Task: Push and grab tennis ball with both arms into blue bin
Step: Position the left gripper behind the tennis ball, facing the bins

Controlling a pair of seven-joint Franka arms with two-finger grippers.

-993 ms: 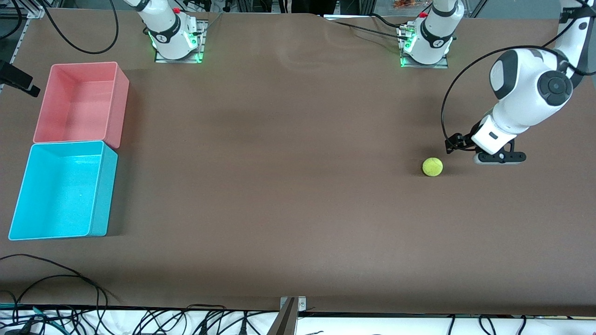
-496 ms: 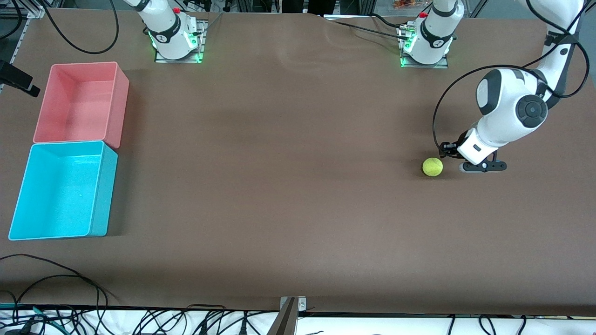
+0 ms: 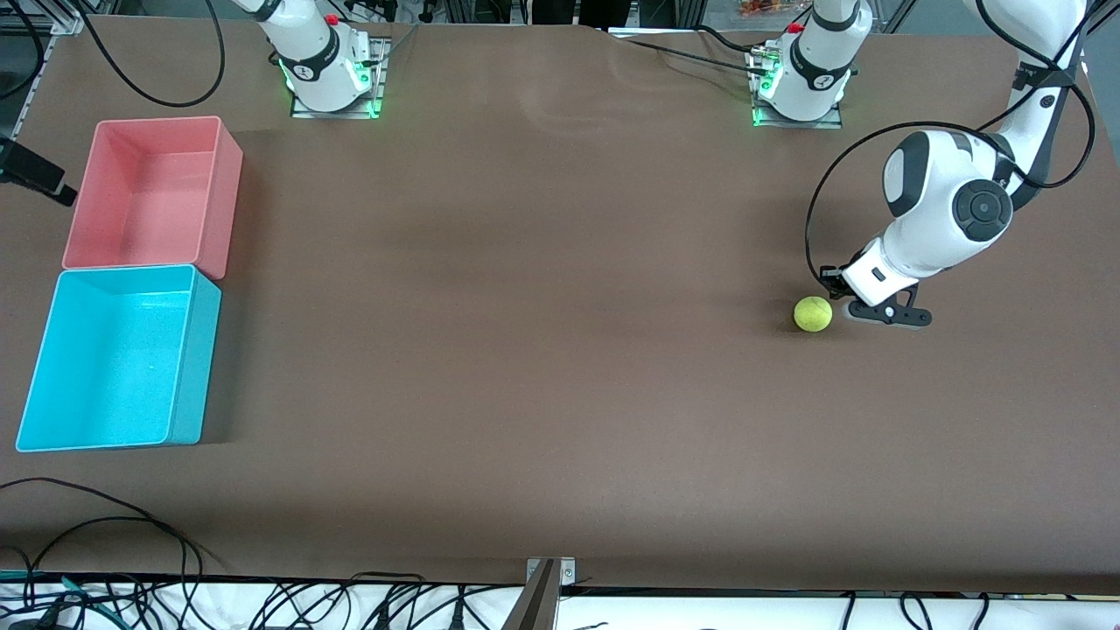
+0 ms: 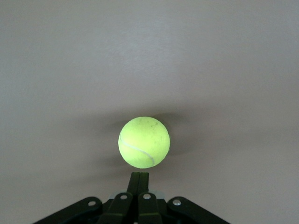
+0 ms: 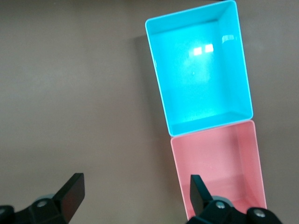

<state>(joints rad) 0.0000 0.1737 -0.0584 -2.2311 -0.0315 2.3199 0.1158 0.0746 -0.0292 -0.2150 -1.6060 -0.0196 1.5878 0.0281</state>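
brown table (image 3: 542,367), black cables (image 3: 131,560) along edge

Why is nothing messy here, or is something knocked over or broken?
Nothing stands out. The tennis ball sits whole on the table by the shut left gripper. The blue bin and pink bin stand upright, side by side.

I found no text, label, brand or number I could read in any view. The small dark marks on the white collars of the arm bases (image 3: 325,68) were too tiny for me to make out, and the tennis ball (image 4: 143,142) showed only its seam.
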